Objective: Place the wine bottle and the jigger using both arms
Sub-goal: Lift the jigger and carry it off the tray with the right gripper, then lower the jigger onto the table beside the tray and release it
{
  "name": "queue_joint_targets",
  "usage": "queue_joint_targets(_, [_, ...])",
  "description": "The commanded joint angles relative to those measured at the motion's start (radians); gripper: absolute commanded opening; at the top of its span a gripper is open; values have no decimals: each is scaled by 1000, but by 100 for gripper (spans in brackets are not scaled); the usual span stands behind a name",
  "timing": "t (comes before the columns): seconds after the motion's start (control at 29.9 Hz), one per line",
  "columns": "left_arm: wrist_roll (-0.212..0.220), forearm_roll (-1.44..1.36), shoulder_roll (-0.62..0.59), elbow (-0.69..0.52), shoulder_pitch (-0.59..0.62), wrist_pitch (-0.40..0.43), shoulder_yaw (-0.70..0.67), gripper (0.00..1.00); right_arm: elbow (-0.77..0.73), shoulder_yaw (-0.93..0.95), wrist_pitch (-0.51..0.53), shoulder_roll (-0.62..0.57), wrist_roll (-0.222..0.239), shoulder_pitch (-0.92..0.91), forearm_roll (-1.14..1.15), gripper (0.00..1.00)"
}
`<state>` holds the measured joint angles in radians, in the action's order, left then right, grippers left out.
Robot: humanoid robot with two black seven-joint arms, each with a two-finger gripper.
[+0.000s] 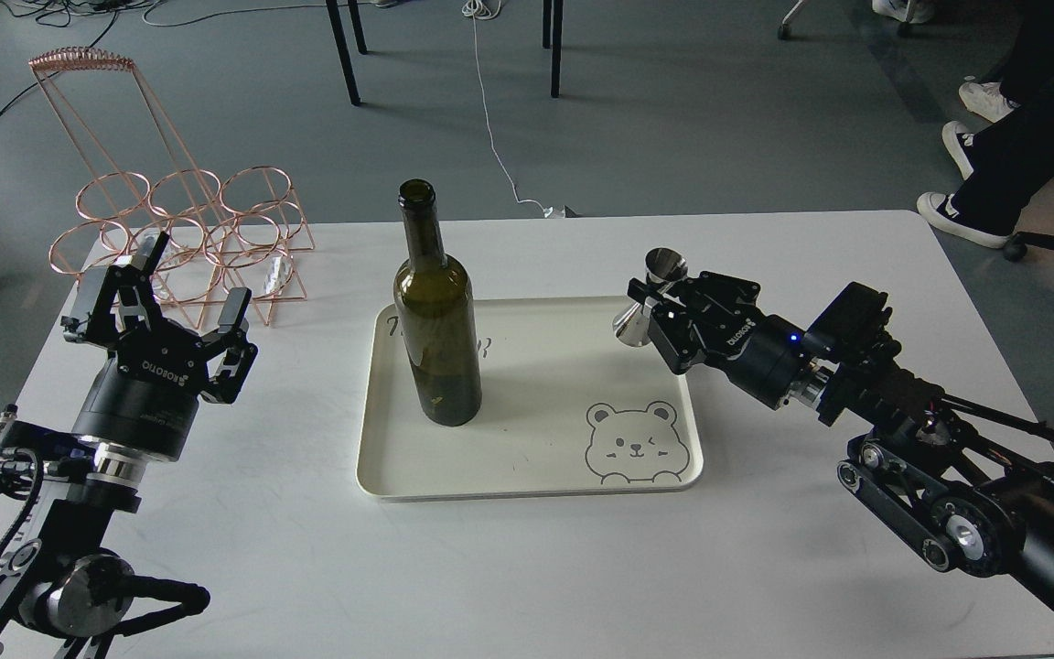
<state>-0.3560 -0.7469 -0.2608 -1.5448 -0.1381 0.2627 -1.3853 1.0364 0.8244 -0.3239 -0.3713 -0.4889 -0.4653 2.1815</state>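
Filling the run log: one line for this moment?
bottle upright on tray | right gripper shut on jigger | left gripper open, empty

Evenly and softly lit, as from diffuse overhead light. Bright across the white table (pixel 527 567), close to washed out toward the near edge. Only faint, short shadows: a soft one behind the wine bottle (pixel 436 311) on the cream tray (pixel 527 480), falling right, another under the right gripper (pixel 650 307). Small glints on the silver jigger (pixel 650 295) and on the copper wire rack (pixel 181 220). Dark glass and black arms low in detail. Sharp at centre, slightly soft and noisy on the grey floor (pixel 673 110). Mild bending at the edges.
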Motion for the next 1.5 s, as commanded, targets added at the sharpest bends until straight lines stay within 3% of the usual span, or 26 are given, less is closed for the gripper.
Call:
queue_joint_targets(0.0, [0,0,0,0,0,1,0,98,-4,54,-6,-86,0,54,0,23])
queue_joint_targets(0.37, [0,1,3,0,2,1,5,98,-220,114,-161,-144,0,146,-40,23])
queue_joint_targets(1.34, [0,1,5,0,6,0,5,98,-292,91,-165,-100,0,172,-54,31])
queue_joint_targets(1.47, [0,1,3,0,8,0,3,98,-292,91,-165,-100,0,174,-54,39])
